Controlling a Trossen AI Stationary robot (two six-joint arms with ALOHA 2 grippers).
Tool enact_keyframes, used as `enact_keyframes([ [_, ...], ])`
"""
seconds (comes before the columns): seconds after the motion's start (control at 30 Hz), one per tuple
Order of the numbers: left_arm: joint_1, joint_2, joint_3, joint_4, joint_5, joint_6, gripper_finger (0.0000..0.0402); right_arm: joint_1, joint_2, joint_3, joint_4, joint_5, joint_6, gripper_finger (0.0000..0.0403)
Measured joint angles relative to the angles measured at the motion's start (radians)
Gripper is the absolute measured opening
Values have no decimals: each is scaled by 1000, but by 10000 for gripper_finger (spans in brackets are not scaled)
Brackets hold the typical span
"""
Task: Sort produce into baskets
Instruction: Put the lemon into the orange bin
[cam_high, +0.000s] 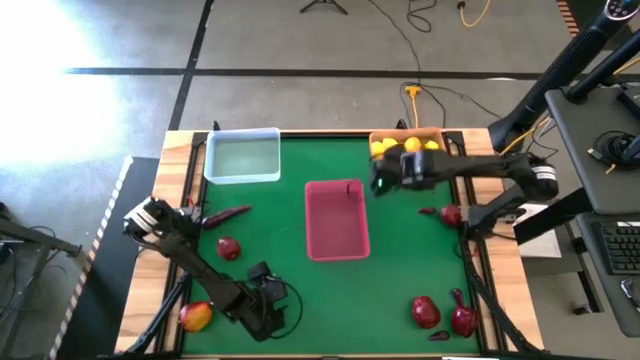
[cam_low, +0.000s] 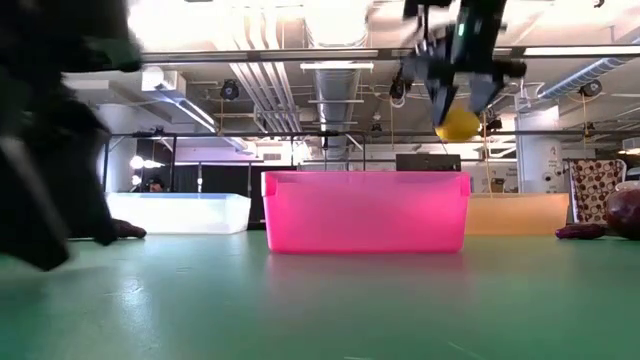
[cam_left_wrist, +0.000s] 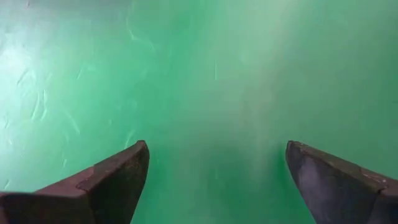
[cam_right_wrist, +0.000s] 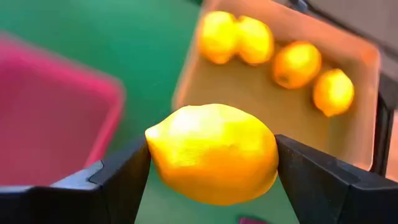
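We count one lemon (cam_right_wrist: 212, 153), yellow, held aloft between the right pincer's (cam_right_wrist: 211, 171) fingers, beside the tan-orange tray (cam_right_wrist: 261, 93) at the table's far edge; four lemons (cam_right_wrist: 297, 63) lie inside. Pink-red tray (cam_high: 336, 220) at centre. Pale blue tray (cam_high: 242, 157) at far-left corner. Red fruits (cam_high: 426, 311) near the right front corner.

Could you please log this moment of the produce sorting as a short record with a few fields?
right gripper: shut on a lemon, in the air near the tan-orange tray
left gripper: open, empty, low over the green table at its near side
tan-orange tray: four lemons inside
pink-red tray: mid-table, nothing visible inside
pale blue tray: far left, nothing visible inside
unsorted: red fruits and dark maroon pieces scattered on the table
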Motion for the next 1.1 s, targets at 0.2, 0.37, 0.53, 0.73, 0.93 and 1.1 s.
enact_keyframes([
  [0.2, -9, -59, -69, 9, 5, -41, 359, -265, -2, -141, 256, -111, -107, 306],
  [0.37, 8, -139, -158, 2, 12, -113, 359, -413, 37, -223, 440, -208, -181, 306],
  [0.53, 43, -219, -222, -10, 15, -206, 359, -453, 63, -273, 513, -254, -199, 314],
  [0.73, 77, -277, -253, -22, 23, -215, 359, -452, 98, -286, 522, -256, -216, 339],
  [0.93, 77, -433, -284, -98, -49, -199, 359, -452, 116, -287, 526, -248, -223, 352],
  [1.1, 81, -559, -295, -156, -154, -197, 359, -453, 126, -286, 555, -265, -277, 353],
])
